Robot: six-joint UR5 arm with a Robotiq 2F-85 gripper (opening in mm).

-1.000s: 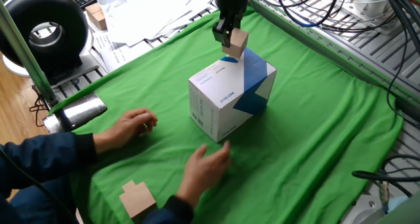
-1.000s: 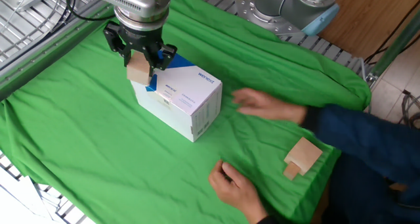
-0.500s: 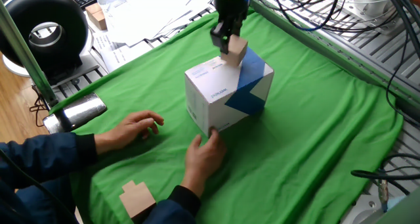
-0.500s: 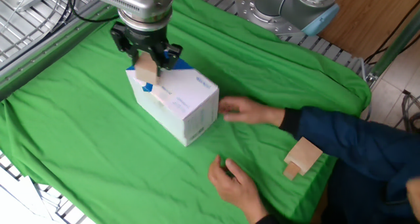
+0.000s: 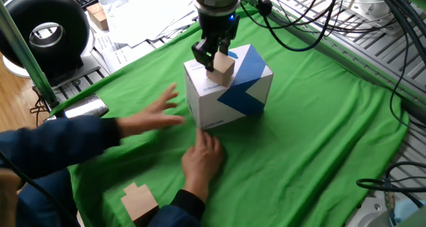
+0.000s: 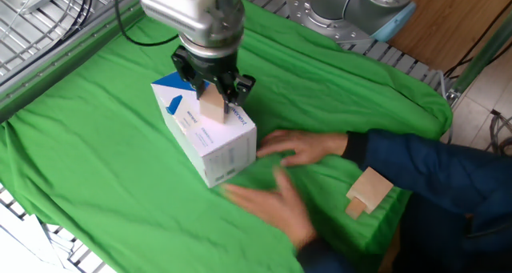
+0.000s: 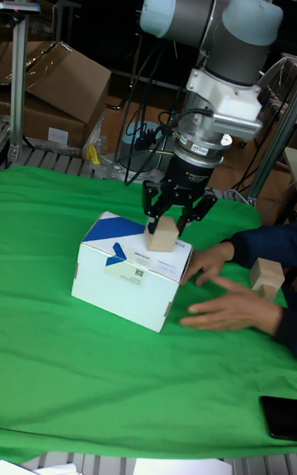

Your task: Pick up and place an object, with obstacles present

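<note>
A small light-tan wooden cube, the object (image 5: 221,70) (image 6: 211,108) (image 7: 163,233), hangs just above the top of the white box. My gripper (image 5: 214,60) (image 6: 210,97) (image 7: 169,223) is shut on it. The obstacle, a large white cardboard box with blue patches (image 5: 229,94) (image 6: 204,133) (image 7: 132,270), stands on the green cloth right under the cube. Whether the cube touches the box top is unclear.
A person's two hands (image 5: 203,154) (image 6: 300,147) (image 7: 227,308) in blue sleeves move close to the box's near side. A larger notched tan block (image 5: 138,202) (image 6: 367,189) (image 7: 265,275) lies at the cloth's edge. Papers and a black round device (image 5: 46,30) sit beyond the cloth.
The person's hands shifted and turned the box on the cloth. My gripper moved with the cube across the box top, toward the side where the hands are.
</note>
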